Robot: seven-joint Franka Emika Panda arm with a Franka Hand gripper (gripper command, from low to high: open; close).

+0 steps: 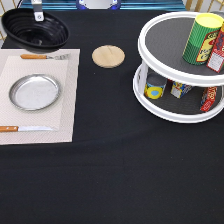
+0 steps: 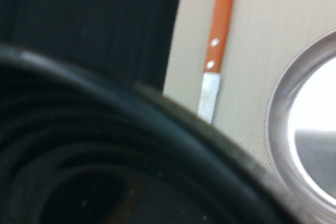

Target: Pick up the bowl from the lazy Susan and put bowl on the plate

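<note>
One glossy black bowl hangs far left, off the lazy Susan, beyond the plate; tool apparently pinching its slippery, stiff rim.

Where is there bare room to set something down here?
The black table is bare along the exterior view's bottom, and between the placemat and lazy Susan except for a round wooden trivet. The plate is bare. The top left is crowded: claw, bowl, fork.
</note>
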